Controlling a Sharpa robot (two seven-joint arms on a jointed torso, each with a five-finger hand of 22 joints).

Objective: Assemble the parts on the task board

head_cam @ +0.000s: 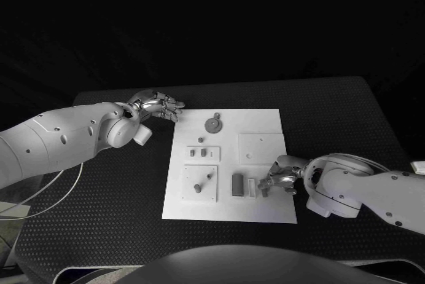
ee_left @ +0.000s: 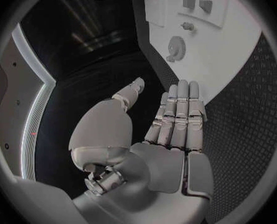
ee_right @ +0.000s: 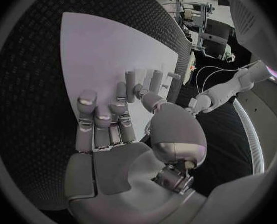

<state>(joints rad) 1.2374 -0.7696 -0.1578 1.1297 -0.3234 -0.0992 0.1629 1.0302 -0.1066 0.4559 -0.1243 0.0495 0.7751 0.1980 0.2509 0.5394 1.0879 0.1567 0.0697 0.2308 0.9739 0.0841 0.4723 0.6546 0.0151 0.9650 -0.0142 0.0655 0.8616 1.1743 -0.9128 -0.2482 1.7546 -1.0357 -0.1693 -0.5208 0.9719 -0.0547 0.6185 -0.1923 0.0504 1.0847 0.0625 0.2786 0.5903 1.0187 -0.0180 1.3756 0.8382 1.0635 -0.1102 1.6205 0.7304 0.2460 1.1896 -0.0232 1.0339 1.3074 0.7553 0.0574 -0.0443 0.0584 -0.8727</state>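
The white task board (head_cam: 266,121) lies in the middle of the black table. On it are a grey gear (head_cam: 214,124), a small plate with two pegs (head_cam: 202,153), a plate with two pegs (head_cam: 199,187), a dark block (head_cam: 237,184) and a pale bar (head_cam: 252,187). My right hand (head_cam: 279,176) lies low over the board's right front part, fingers stretched toward the pale bar and holding a small grey part; the right wrist view shows the right hand (ee_right: 113,129) with its thumb tip close to upright parts (ee_right: 155,79). My left hand (head_cam: 159,106) hovers off the board's far left corner, fingers straight, empty (ee_left: 169,129).
A bare square plate (head_cam: 261,145) sits on the board's right half. The gear (ee_left: 175,47) lies beyond my left fingertips. A thin cable (head_cam: 53,192) loops at the table's left side. Black table mat surrounds the board on all sides.
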